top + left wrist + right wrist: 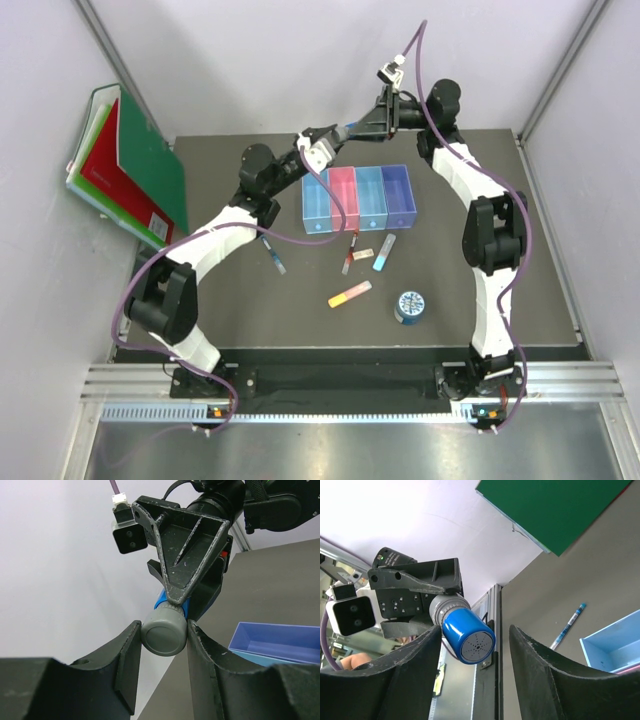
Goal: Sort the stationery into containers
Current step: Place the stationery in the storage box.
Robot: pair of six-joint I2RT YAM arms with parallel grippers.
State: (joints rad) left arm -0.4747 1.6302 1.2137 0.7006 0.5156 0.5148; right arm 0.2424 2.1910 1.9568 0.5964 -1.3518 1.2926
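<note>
The grey-capped blue bottle (347, 128) is held in the air behind the bins. My left gripper (162, 635) is shut on its grey cap (164, 630). My right gripper (475, 645) is open, its fingers on either side of the bottle's blue body (467, 632), with a gap on the right side. The four joined bins (358, 198) stand on the mat. In front of them lie the blue pen (273, 256), red-black pen (349, 253), beige eraser (366, 251), light-blue stick (385, 252), yellow-pink stick (349, 294) and round blue tin (409, 306).
Green and red folders (130, 165) lean at the far left, past the mat's edge. Both arms meet above the mat's back edge. The light-blue bin (615, 640) and the blue pen (567, 626) show below in the right wrist view.
</note>
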